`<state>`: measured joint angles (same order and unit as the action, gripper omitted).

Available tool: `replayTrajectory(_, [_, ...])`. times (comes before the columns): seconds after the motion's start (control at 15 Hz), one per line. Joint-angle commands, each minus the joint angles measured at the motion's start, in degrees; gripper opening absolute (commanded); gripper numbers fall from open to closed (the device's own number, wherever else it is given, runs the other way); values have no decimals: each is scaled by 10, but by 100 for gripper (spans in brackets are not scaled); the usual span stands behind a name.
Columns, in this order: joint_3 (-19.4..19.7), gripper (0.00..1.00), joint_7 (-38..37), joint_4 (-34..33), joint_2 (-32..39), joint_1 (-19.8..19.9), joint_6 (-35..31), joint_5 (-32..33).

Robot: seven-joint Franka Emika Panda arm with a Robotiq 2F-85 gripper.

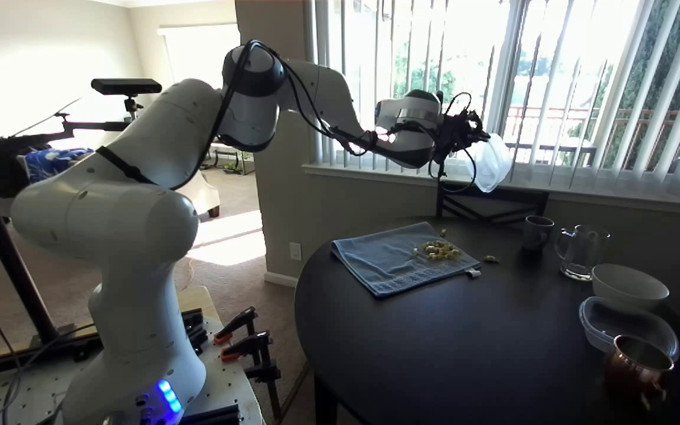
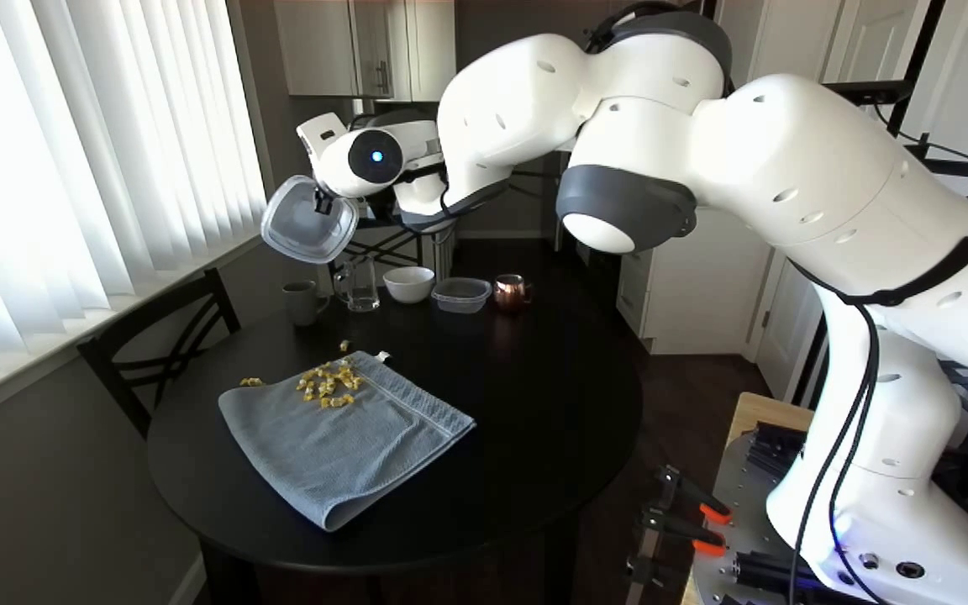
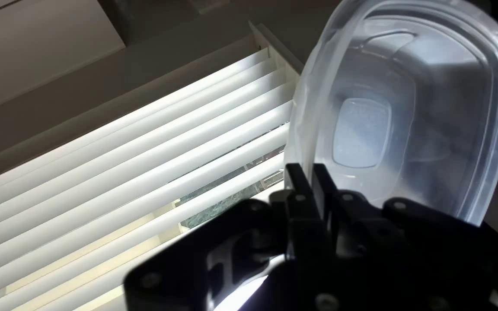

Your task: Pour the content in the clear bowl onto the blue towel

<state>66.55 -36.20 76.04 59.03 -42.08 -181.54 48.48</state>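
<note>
In claw (image 3: 308, 172): edge of held bowl (image 3: 448, 142). Blinds (image 3: 102, 164) left of claw in wrist view. Bench (image 1: 422, 342) below claw. In an exterior view: towel (image 1: 375, 254) on bench, lower left of claw; content (image 1: 441, 251) on towel, stray bits (image 1: 490, 258) just off its edge. Lower right of claw, nearest first: mug (image 1: 536, 234), glass (image 1: 582, 255), second bowl (image 1: 626, 281), tub (image 1: 602, 326), cup (image 1: 635, 375), all on bench.

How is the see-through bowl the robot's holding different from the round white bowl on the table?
The clear bowl is see-through with a rounded-square shape, while the white bowl is white and round. The clear bowl is tipped steeply, held up in the air by the gripper; the white bowl sits upright on the table. Both are open, with no lid on.
</note>
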Motion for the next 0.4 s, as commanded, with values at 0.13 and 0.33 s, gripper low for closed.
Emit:
replayTrajectory(0.13, [71,4,-54,-12,60,-7,-36,-4])
replayTrajectory(0.33, [89,4,-68,-17,76,-4,-41,-5])
